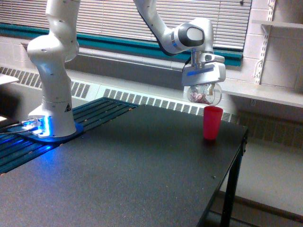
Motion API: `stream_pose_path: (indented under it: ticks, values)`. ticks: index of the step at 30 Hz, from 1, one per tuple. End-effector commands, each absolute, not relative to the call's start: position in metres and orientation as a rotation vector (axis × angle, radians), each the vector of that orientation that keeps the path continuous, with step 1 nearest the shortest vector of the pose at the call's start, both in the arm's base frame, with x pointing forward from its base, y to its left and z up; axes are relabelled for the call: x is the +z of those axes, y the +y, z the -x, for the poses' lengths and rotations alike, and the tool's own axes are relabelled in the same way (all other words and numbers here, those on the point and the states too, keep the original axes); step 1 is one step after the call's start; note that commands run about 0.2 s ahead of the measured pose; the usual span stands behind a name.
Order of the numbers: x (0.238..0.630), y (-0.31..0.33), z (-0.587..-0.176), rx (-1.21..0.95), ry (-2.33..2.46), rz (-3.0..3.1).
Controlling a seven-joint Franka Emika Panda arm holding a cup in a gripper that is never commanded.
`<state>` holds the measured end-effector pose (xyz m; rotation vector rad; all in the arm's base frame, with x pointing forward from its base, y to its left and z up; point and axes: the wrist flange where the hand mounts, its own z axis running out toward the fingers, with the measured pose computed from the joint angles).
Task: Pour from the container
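A dark, speckled table (142,175) fills the lower part of the room, with a window and lowered blinds (118,19) behind it and a long radiator grille (151,100) running along the wall below the sill.

Over the far corner of the table, on the exterior view's right, hangs the container (202,93), a clear cup tipped well over on its side, its round mouth facing roughly toward the camera. Small brownish and pinkish bits lie in its lower half. It sits just above and slightly toward the exterior view's left of a pink cup (212,123), which stands upright on the table near the edge; the two are close but apart.

The gripper (203,82) points roughly sideways and is clamped around the container, its pale housing with a blue band directly over the cup. The fingers themselves are mostly lost behind the clear plastic, so how they sit on it is hard to make out.

From there the white arm (163,33) bends at a rounded wrist joint, rises up and out of the top of the picture, and comes back down to a thick column on a base (52,125) at the exterior view's left, where blue light glows on a slatted dark platform (90,116)
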<state>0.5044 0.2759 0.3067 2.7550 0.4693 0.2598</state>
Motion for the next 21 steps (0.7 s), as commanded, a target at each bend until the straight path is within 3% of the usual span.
stream_pose_path:
  ticks: [1,21]
  values:
    - [0.3068,0.2825,-0.5046,0.248,0.528,-2.722]
    - [0.3057,0.2874,-0.5071,0.214,0.554,-2.68]
